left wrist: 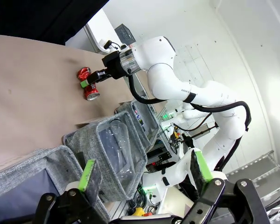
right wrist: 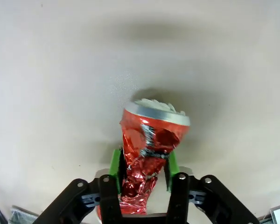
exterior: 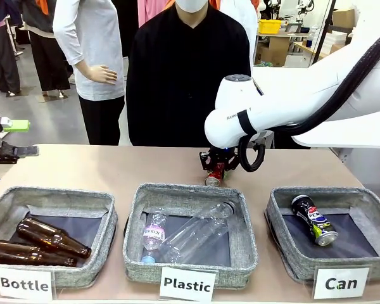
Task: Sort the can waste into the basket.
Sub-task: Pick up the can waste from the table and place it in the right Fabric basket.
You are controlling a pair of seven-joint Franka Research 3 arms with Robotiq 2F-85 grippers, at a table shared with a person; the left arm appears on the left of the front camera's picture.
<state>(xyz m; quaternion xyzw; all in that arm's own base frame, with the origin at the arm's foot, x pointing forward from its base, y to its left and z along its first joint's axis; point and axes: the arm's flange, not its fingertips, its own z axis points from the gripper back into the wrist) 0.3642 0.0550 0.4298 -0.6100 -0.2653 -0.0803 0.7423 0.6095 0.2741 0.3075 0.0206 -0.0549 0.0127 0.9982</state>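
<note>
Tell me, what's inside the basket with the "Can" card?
Inside the Can basket lies one dark blue Pepsi can on its side, silver end toward the card, on the dark base. The near wall and the card hide the front strip of the floor, so anything there can't be seen.

Three baskets (exterior: pixel 190 269), two cans (exterior: pixel 314 221), two brown bottles (exterior: pixel 50 237), two plastic bottles (exterior: pixel 196 234).

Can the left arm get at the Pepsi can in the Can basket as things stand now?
Probably not easily: the left gripper waits open at the far left, while the Pepsi can lies in the rightmost basket.
</note>
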